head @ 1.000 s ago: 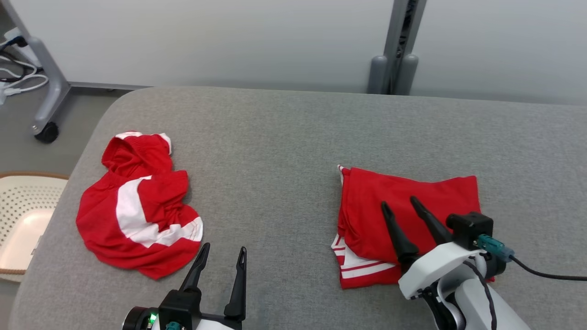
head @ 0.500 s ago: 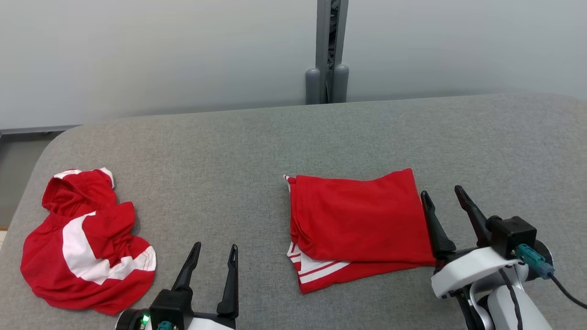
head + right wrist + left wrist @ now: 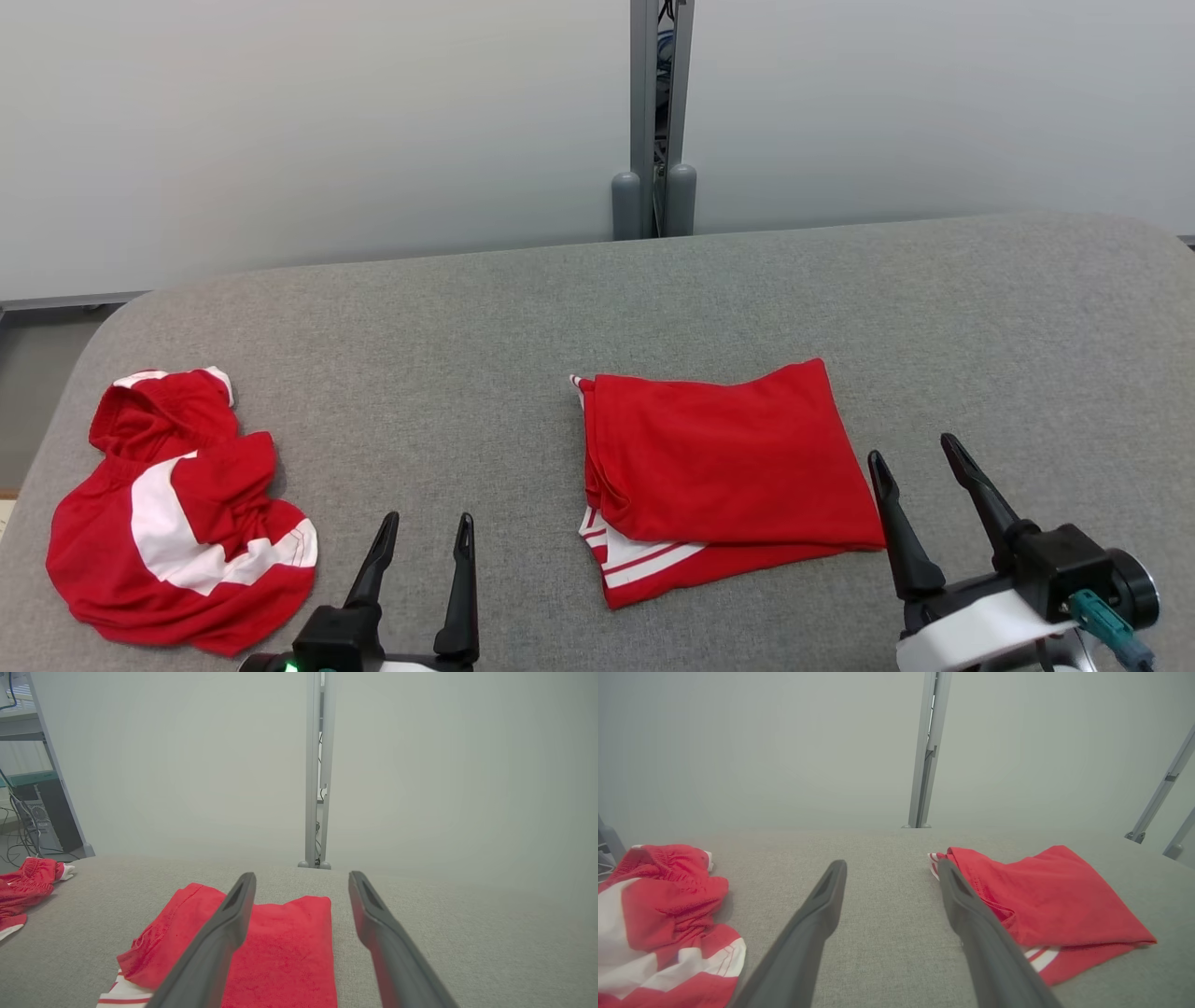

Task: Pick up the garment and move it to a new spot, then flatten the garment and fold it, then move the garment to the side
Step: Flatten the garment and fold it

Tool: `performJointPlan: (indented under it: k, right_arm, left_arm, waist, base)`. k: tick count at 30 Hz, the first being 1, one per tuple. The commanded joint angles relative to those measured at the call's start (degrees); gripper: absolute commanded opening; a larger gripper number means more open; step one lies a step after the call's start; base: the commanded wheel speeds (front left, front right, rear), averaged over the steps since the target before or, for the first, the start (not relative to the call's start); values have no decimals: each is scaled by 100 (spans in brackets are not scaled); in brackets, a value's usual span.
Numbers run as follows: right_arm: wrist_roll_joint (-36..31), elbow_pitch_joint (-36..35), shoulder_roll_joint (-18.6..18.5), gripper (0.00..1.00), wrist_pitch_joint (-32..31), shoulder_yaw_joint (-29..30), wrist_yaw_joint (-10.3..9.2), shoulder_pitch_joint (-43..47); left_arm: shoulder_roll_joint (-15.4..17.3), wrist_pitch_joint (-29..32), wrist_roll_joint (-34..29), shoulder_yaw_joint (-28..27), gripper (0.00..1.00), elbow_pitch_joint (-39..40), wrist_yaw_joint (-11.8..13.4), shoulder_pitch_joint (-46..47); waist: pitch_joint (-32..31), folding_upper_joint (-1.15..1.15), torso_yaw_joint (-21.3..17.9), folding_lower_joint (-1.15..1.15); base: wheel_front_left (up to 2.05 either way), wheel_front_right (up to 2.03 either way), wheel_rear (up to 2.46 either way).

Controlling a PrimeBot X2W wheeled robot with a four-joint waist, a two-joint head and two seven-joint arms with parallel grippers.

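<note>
Both tools stand open and empty, the left tool (image 3: 427,516) and the right tool (image 3: 910,448), low over the grey desk (image 3: 560,308). The folded garment (image 3: 719,457) lies mid-desk (long axis left to right), just left of the right tool, probably the nearer one. A crumpled garment (image 3: 177,523) lies far left.

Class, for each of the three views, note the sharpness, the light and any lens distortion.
Head view: soft even light, no glare, the folded red garment and grey fabric tabletop sharp. Left wrist view: the close dark fingers look soft, the pale wall hazy, the grey metal struts at the right edge lean, perhaps distortion. Right wrist view: same haze, fingers soft.
</note>
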State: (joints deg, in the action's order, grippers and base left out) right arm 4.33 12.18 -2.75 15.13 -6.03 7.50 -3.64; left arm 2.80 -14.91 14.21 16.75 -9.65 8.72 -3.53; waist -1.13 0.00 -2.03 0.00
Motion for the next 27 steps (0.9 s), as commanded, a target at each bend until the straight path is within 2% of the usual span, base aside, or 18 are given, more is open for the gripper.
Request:
performJointPlan:
  k: [1, 10, 27]
  right_arm:
    - [-28, -59, -31, 100, 11, 41, -2, 123]
    - [137, -147, -30, 100, 12, 137, -2, 661]
    - [321, -119, -31, 100, 12, 139, -2, 672]
  left_arm:
    - [20, -30, 25, -15, 100, 3, 29, -71]
    - [21, -30, 5, -23, 100, -29, 33, -182]
    - [20, -30, -66, -8, 100, -42, 4, -189]
  waist:
    - [-26, 0, 23, 0]
    - [-143, 0, 116, 0]
    - [-142, 0, 144, 0]
  base:
    - [0, 0, 0]
    - [0, 0, 0]
    - [0, 0, 0]
